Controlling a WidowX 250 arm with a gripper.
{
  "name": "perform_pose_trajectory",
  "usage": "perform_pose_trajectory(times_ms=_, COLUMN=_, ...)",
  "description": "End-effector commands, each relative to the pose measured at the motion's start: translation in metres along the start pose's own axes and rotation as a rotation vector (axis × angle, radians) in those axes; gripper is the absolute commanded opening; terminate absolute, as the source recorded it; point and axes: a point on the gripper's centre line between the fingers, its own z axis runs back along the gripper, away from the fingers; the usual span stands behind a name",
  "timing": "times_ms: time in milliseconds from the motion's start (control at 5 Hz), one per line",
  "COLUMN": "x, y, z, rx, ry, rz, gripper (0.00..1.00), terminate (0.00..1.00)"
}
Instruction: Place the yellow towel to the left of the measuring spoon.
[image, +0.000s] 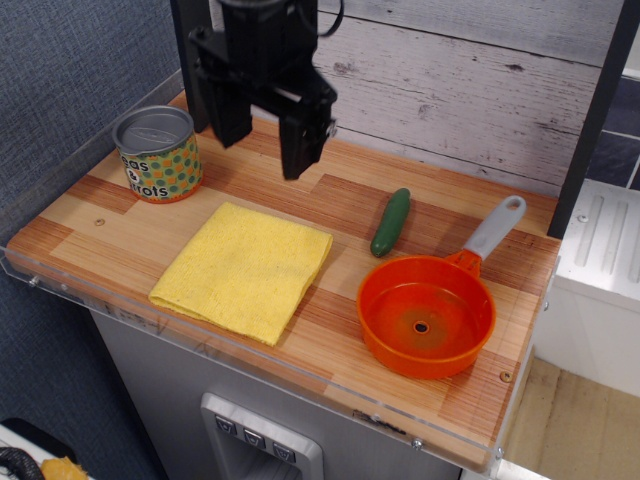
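The yellow towel (243, 271) lies folded flat on the wooden board, left of the middle. The measuring spoon (428, 314), an orange round scoop with a grey handle pointing up and right, sits at the right front. The towel is to the left of it. My gripper (262, 143) hangs above the board behind the towel, well clear of it. Its two black fingers (298, 140) stand apart with nothing between them.
A tin can (158, 155) with a dotted label stands at the back left, next to the gripper. A small green cucumber-like vegetable (391, 222) lies between the towel and the spoon's handle. A clear plastic rim (70, 290) borders the board's front and left edges.
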Motion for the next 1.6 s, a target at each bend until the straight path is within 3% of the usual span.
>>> perform_pose_trajectory(times_ms=0, x=0.015, y=0.017, z=0.031, rx=0.013, ry=-0.053, rz=0.041, gripper=1.00, terminate=0.00)
perform_pose_trajectory(times_ms=200, x=0.022, y=0.022, z=0.045, rx=-0.013, ry=-0.072, rz=0.054, gripper=1.00, terminate=0.00)
perform_pose_trajectory(times_ms=600, x=0.035, y=0.030, z=0.032, rx=-0.024, ry=-0.045, rz=0.065, gripper=1.00, terminate=0.00)
perform_pose_trajectory(times_ms=800, x=0.053, y=0.048, z=0.026, rx=0.006, ry=-0.047, rz=0.076, gripper=1.00, terminate=0.00)
perform_pose_trajectory(times_ms=1400, x=0.059, y=0.075, z=0.010, rx=0.036, ry=-0.072, rz=0.143, gripper=1.00, terminate=0.00)
